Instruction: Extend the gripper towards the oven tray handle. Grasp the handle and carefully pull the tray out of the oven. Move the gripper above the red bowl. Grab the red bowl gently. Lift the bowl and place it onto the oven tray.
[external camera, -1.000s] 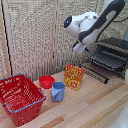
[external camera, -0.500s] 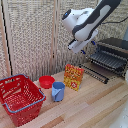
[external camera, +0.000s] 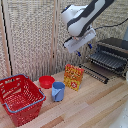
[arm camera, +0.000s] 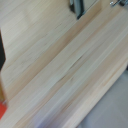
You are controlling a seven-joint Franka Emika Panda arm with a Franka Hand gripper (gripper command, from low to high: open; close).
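Note:
In the exterior view my gripper (external camera: 84, 49) hangs in the air, open and empty, with its blue tips apart. It is left of the oven (external camera: 116, 46) and above an orange box. The tray (external camera: 107, 60), a dark wire rack, sticks out of the oven's front over the dropped door (external camera: 96, 73). The red bowl (external camera: 46, 81) sits on the wooden table, below the gripper and further to the exterior view's left. The wrist view shows mostly bare table (arm camera: 65, 65) with a dark fingertip (arm camera: 76, 6) at the edge. The bowl cannot be made out in that view.
A blue cup (external camera: 58, 91) stands just in front of the red bowl. An orange snack box (external camera: 73, 76) stands between the bowl and the oven door. A large red plastic basket (external camera: 19, 97) sits at the exterior view's left. A slatted wall runs behind.
The arm has moved a little towards the exterior view's left, away from the oven, still high above the table. The gripper stays empty.

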